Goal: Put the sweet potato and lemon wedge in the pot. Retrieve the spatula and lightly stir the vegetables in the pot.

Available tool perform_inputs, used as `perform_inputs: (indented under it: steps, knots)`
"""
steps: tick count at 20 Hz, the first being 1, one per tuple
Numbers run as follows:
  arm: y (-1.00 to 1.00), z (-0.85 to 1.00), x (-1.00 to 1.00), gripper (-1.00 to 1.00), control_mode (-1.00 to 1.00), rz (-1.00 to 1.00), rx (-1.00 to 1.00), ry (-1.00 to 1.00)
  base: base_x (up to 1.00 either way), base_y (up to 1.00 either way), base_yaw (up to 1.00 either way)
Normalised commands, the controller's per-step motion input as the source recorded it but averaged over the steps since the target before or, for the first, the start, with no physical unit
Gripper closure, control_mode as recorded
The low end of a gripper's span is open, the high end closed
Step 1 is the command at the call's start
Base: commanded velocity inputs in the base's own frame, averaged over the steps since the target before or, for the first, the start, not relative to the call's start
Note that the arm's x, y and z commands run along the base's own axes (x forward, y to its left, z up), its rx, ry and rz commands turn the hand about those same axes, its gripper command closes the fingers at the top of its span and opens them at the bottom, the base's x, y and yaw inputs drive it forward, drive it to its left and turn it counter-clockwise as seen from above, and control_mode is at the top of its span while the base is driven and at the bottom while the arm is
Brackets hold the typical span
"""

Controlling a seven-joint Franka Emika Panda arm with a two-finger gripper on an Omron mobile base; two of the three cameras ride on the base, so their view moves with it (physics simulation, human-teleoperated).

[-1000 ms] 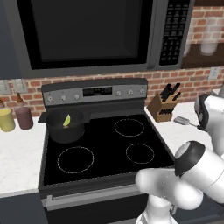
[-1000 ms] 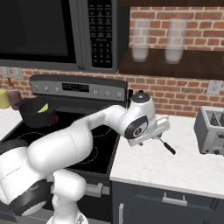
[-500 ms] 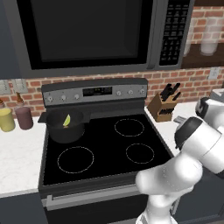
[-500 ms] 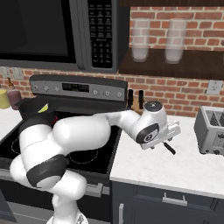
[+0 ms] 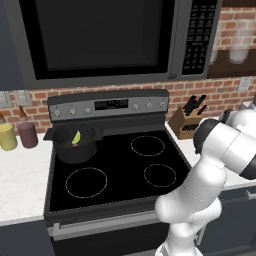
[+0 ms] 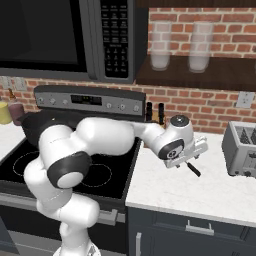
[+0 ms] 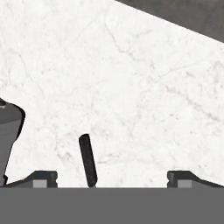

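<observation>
While the jaws gape, the spatula (image 7: pixel 88 160) handle lies below them.

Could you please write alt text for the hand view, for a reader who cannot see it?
A thin black spatula handle lies on a white marble counter, below the open gripper and its two dark fingertips.

White arm stretched right, claw (image 7: pixel 111 177) pointing down, fingers spread wide

Spatula (image 7: pixel 88 159) head cut off below the hand view, only the black handle showing. Sweet potato hidden inside the pot (image 5: pixel 76 145). Gripper (image 6: pixel 186 161) jaw gap wide open.
</observation>
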Motion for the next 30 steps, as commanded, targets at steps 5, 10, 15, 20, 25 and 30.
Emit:
perform_inputs:
  steps: [5, 10, 15, 20, 25, 30]
  knots:
    - [-0.16, -0.31, 0.27, -1.00, -1.00, 0.00, 0.00, 0.00, 0.00, 0.00, 0.00]
    - [-0.29, -0.25, 0.02, -1.00, -1.00, 0.00, 0.00, 0.00, 0.00, 0.00, 0.00]
    - [-0.26, -0.12, 0.04, -1.00, -1.00, 0.00, 0.04, 0.00, 0.00, 0.00, 0.00]
    - [-0.16, -0.09, 0.16, -1.00, -1.00, 0.00, 0.08, 0.00, 0.00, 0.00, 0.00]
    - [-0.12, -0.13, 0.19, -1.00, -1.00, 0.00, 0.10, 0.00, 0.00, 0.00, 0.00]
    - [-0.05, -0.22, 0.14, -1.00, -1.00, 0.00, 0.08, 0.00, 0.00, 0.00, 0.00]
